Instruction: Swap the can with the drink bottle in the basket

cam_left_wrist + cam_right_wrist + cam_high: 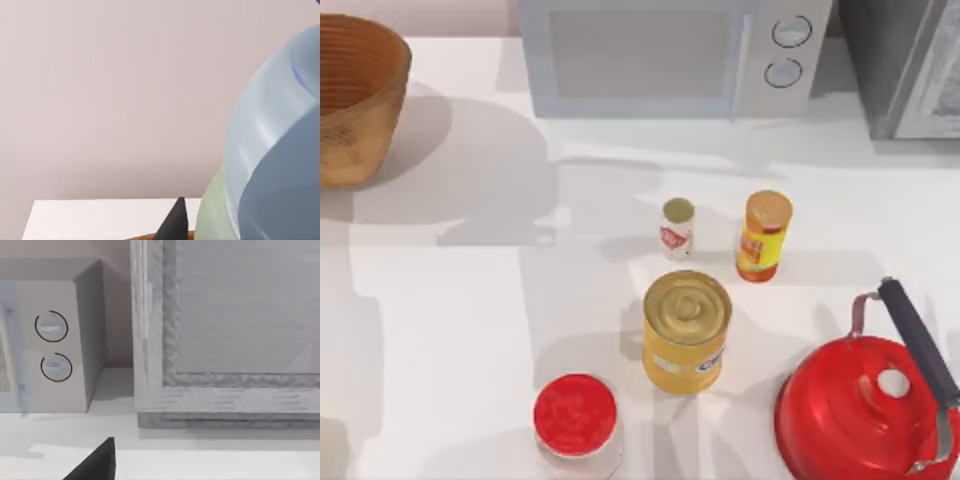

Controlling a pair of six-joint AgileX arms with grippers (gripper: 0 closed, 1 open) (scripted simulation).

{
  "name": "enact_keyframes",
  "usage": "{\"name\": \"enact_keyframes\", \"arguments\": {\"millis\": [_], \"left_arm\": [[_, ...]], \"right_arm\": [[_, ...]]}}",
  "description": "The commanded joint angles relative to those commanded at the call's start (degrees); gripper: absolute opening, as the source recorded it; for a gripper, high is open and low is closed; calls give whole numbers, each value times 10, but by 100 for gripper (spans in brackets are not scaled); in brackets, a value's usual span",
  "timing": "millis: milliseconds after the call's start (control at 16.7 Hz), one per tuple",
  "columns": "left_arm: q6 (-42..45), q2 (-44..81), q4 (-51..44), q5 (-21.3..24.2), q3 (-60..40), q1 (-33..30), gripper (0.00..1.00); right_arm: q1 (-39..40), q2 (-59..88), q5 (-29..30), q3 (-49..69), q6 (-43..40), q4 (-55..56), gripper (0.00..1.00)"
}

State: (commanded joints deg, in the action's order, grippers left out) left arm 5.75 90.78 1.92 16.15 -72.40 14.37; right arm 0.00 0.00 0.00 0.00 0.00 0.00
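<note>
Four upright containers and a kettle stand on a white surface [450, 320], seen from above. The can [686, 331], a wide yellow tin with a gold ribbed top, stands near the middle of the front half. Just behind it, apart from it, is the drink bottle [676, 228], small and white with a red label and a pale cap. To the right of the drink bottle, near but not touching, is a taller yellow-orange bottle [763, 236] with an orange cap. In front and to the left of the can is a pale jar with a red lid [576, 417]. A red kettle [855, 415] with a dark handle sits at the front right corner. The basket [355, 100], round woven wicker, stands at the back left corner, well apart from the can and the drink bottle; neither lies in it. A pale grey microwave [670, 55] with two round dials stands along the back edge, and a grey framed cabinet [910, 65] sits at the back right. In the left wrist view a dark tip of the left gripper [172, 225] pokes up beside a large rounded bluish-grey shape, facing a plain wall. In the right wrist view a dark tip of the right gripper [97, 462] faces the microwave and the cabinet. Whether either gripper is released or clenched cannot be told.
</note>
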Motion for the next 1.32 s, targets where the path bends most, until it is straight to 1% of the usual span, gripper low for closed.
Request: {"name": "enact_keyframes", "arguments": {"millis": [300,660,960,1320], "left_arm": [[1,10,11,-1,-3,0,0],[-3,100,74,-13,-22,-16,0],[-5,114,89,-17,-27,-20,0],[-5,114,89,-17,-27,-20,45]], "right_arm": [[0,0,0,0,0,0,100],[0,0,0,0,0,0,100],[0,0,0,0,0,0,100],[0,0,0,0,0,0,100]]}}
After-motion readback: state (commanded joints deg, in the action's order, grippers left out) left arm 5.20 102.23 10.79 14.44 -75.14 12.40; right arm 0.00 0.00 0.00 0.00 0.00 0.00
